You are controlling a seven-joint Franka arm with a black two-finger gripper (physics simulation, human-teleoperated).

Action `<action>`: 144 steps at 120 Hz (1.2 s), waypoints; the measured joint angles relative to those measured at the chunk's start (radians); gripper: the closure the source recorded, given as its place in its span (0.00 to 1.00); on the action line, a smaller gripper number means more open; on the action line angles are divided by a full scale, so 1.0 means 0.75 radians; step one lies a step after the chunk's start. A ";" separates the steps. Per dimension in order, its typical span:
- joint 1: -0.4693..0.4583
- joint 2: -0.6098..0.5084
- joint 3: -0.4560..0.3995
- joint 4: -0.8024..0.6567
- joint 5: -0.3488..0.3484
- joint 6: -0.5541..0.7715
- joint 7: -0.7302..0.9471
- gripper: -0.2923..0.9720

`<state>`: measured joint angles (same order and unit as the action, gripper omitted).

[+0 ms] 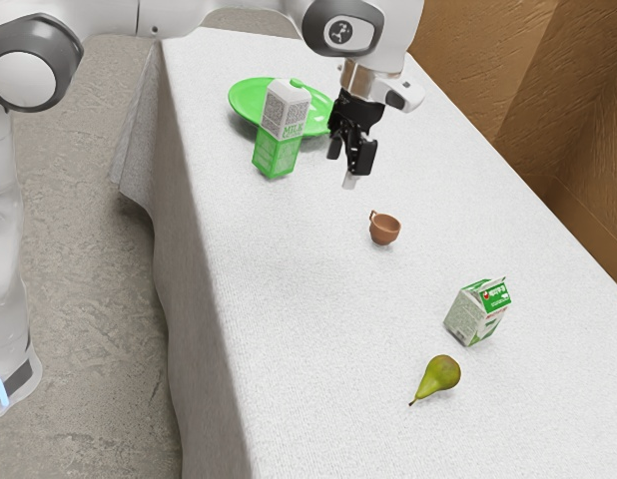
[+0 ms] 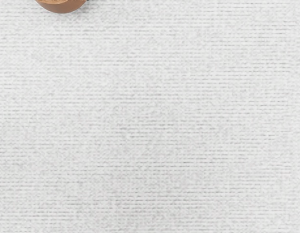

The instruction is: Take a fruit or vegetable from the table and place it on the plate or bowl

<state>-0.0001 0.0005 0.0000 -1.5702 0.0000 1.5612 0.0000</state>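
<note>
A green pear (image 1: 438,377) lies on the white tablecloth near the front of the table, toward the exterior view's right. A green plate (image 1: 251,98) sits at the far end of the table. My black gripper (image 1: 350,168) hangs above the cloth between the plate and a small brown cup (image 1: 384,228), far from the pear. Its fingers stand apart with nothing between them. In the wrist view, a sliver of the brown cup (image 2: 60,5) sits past bare tablecloth (image 2: 150,126).
A tall green-and-white milk carton (image 1: 282,130) stands against the plate's near rim, just beside the gripper. A smaller carton (image 1: 479,310) stands upright just beyond the pear. The table's edge (image 1: 174,249) drops off at the exterior view's left; a brown wall (image 1: 548,90) runs along the right.
</note>
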 joint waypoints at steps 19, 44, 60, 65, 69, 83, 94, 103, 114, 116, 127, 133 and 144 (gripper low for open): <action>-0.284 0.109 0.841 0.343 -0.217 -0.071 0.117 0.24; -0.081 0.109 0.874 0.362 -0.287 -0.110 0.214 0.24; -0.152 0.111 0.875 0.363 -0.297 -0.121 0.260 0.24; -0.145 0.109 0.872 0.371 -0.292 -0.124 0.273 0.24; -0.144 0.100 0.868 0.421 -0.273 -0.133 0.281 0.24; -0.190 0.080 0.855 0.663 -0.198 -0.169 0.307 0.25; -0.206 0.168 0.779 0.701 -0.167 -0.125 0.324 0.25; -0.273 0.207 0.699 0.694 -0.155 -0.079 0.335 0.25; -0.333 0.300 0.621 0.671 -0.154 0.032 0.346 0.25; -0.336 0.309 0.615 0.666 -0.156 0.051 0.348 0.25; -0.430 0.297 0.607 0.658 -0.156 0.117 0.357 0.25; -0.514 0.285 0.605 0.657 -0.136 0.128 0.362 0.25; -0.642 0.298 0.592 0.652 -0.101 0.145 0.361 0.25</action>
<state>-0.4815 0.2239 0.4439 -1.0810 -0.0759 1.6696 0.2709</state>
